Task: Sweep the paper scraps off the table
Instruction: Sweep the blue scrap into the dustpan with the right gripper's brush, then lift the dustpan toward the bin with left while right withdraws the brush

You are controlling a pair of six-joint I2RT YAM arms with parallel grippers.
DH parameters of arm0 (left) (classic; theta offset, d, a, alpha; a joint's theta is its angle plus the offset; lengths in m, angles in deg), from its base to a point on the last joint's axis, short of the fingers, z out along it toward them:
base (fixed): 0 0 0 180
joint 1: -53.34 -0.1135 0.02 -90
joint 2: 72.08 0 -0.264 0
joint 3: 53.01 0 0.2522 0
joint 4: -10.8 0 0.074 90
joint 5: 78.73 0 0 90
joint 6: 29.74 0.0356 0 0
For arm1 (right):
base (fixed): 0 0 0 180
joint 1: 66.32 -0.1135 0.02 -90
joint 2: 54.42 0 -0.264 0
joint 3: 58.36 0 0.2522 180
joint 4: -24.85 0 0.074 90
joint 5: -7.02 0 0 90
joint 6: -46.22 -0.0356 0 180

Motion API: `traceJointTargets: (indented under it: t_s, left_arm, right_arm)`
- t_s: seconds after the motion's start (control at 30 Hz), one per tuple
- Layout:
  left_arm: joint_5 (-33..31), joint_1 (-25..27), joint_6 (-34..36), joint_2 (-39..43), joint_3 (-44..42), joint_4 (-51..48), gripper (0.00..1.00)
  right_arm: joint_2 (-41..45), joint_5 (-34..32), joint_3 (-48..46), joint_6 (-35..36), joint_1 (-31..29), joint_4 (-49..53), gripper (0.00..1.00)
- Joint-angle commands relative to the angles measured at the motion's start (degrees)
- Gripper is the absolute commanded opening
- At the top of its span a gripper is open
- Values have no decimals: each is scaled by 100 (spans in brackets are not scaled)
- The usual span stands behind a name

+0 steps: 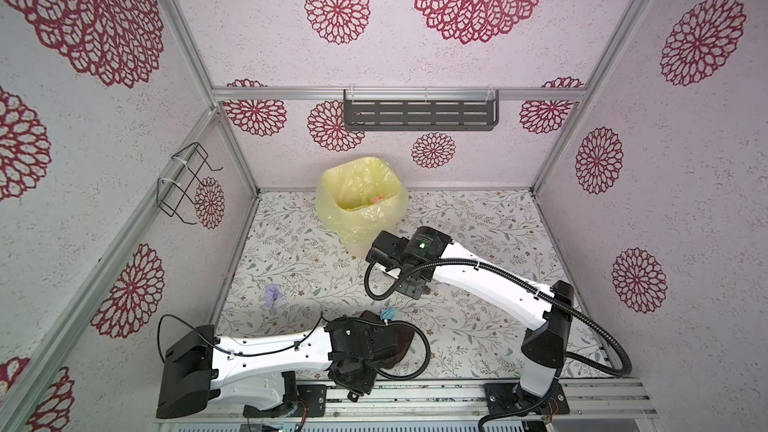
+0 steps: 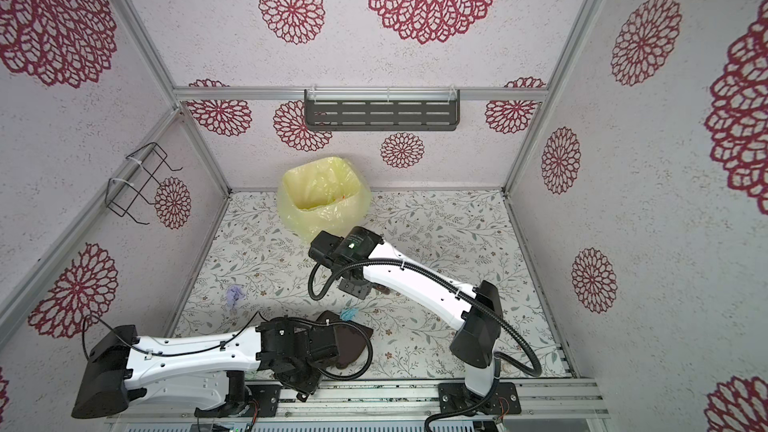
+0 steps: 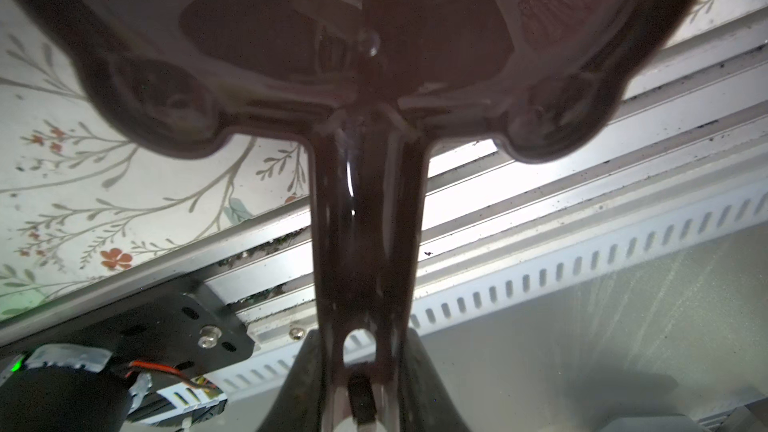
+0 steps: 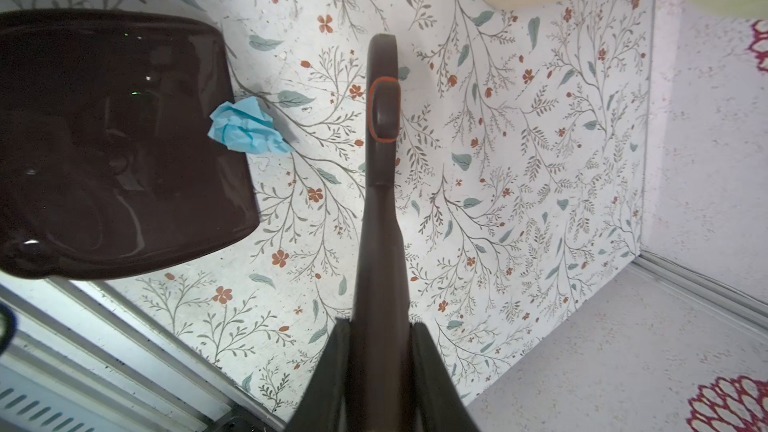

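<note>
A light blue paper scrap (image 1: 388,314) (image 2: 350,313) (image 4: 245,126) lies on the table (image 1: 478,326) (image 4: 519,160), touching the front edge of the dark brown dustpan (image 1: 405,338) (image 2: 353,338) (image 4: 116,143). A lilac scrap (image 1: 273,295) (image 2: 235,295) lies alone further left, near the left wall. My left gripper (image 3: 365,367) is shut on the dustpan's handle (image 3: 365,243). Right of the blue scrap, my right gripper (image 4: 380,338) is shut on a brown brush handle (image 4: 380,201) with an orange ring, held above the table. The bristles are hidden.
A bin lined with a yellow bag (image 1: 359,197) (image 2: 322,193) stands at the back of the table, just beyond the right wrist, with coloured scraps inside. Lilac walls close in three sides. An aluminium rail (image 1: 415,392) runs along the front edge.
</note>
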Motion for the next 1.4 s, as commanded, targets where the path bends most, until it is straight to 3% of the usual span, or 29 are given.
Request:
traceJointTargets:
  t_s: [0.0, 0.33, 0.63, 0.87, 0.93, 1.13, 1.37]
  left_arm:
    - [115, 69, 0, -54, -58, 159, 0]
    - [111, 61, -14, -55, -92, 194, 0]
    - [83, 61, 19, -72, -93, 181, 0]
    - [-17, 56, 16, -109, -127, 239, 0]
    - [-65, 58, 19, -124, -111, 247, 0]
    - [-349, 68, 14, -68, -76, 248, 0]
    - [-901, 131, 104, 119, 55, 327, 0]
  right_arm:
    - [-34, -397, 250, 107, -7, 83, 0]
    - [-219, 984, 94, 286, -267, 181, 0]
    - [274, 2351, -204, 123, -644, 314, 0]
    - [621, 2982, -122, -90, -702, 430, 0]
    - [701, 2902, -86, -156, -702, 465, 0]
    - [916, 1822, -121, -525, -335, 657, 0]
    - [1625, 1654, -539, -932, 487, 131, 0]
